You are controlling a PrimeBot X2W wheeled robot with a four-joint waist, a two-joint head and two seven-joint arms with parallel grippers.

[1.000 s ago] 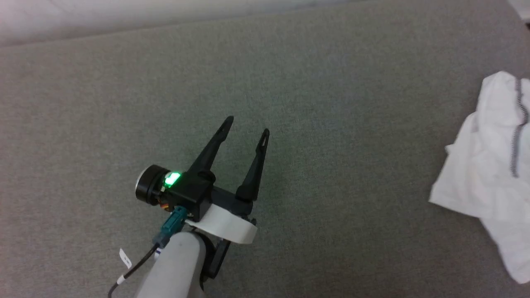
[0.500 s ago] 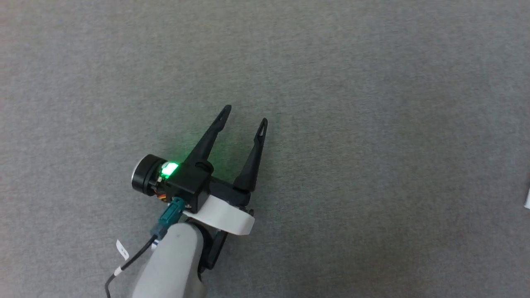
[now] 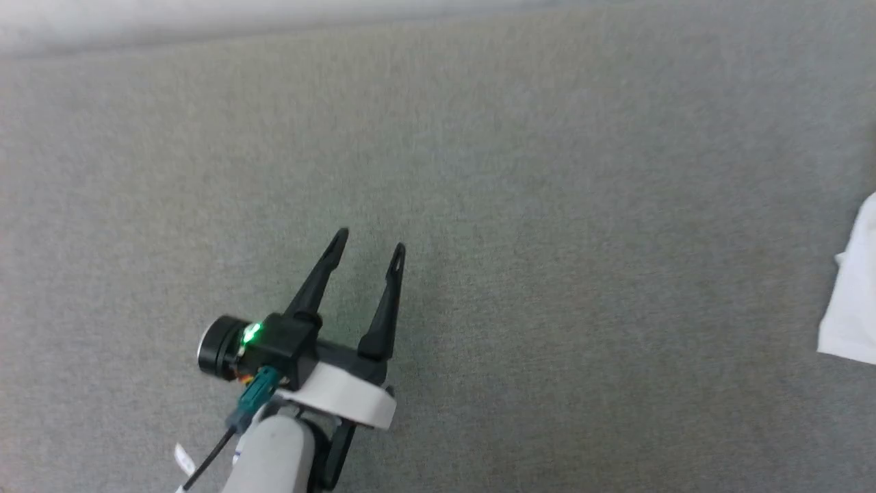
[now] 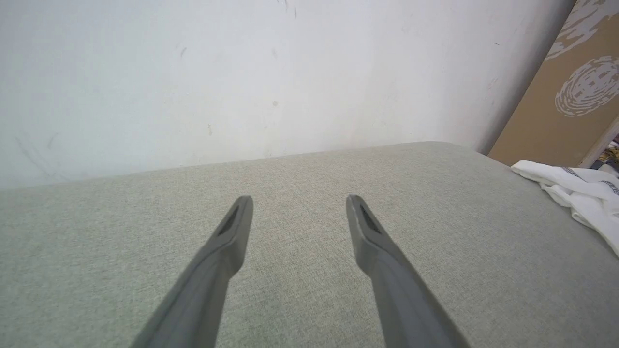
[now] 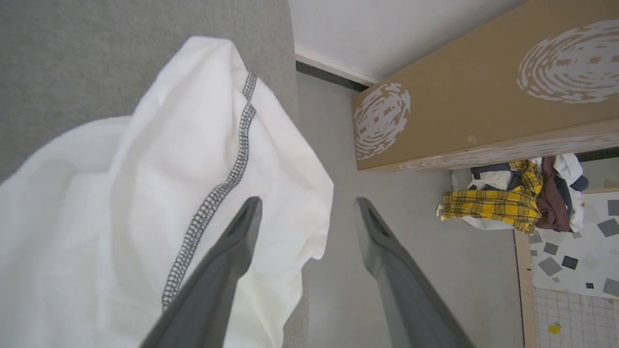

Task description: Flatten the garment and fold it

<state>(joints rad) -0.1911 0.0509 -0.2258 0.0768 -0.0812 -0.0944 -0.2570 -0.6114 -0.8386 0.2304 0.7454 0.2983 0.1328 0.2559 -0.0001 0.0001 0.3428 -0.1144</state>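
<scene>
The garment (image 5: 145, 193) lies crumpled at the right-hand end of the grey padded surface (image 3: 479, 171), with its edge drooping over the side toward the floor (image 5: 333, 290). It is thin white cloth, so it is probably light, limp and quick to crease. It will likely sag and bunch wherever it is lifted, and a single pinch may gather more than one layer. The dark zigzag stitching (image 5: 213, 203) marks a seam, probably the firmest line on the cloth. A hold on or just beside that seam, or at a clear corner or hem, looks best for drawing it out flat. Because it lies so near the brink, it could slide off if tugged the wrong way.

The right gripper (image 5: 308, 205) hovers over the cloth with its fingers spread wide and nothing pinched between them. The left gripper (image 3: 369, 243) is likewise spread and empty, over bare surface well apart from the garment.

No writing can be read. The cardboard box (image 5: 459, 96) beside the surface bears white swirl prints but no letters. A small white tag (image 3: 185, 460) on the left arm's cable is too small to read. The visible cloth is plain apart from the stitching.
</scene>
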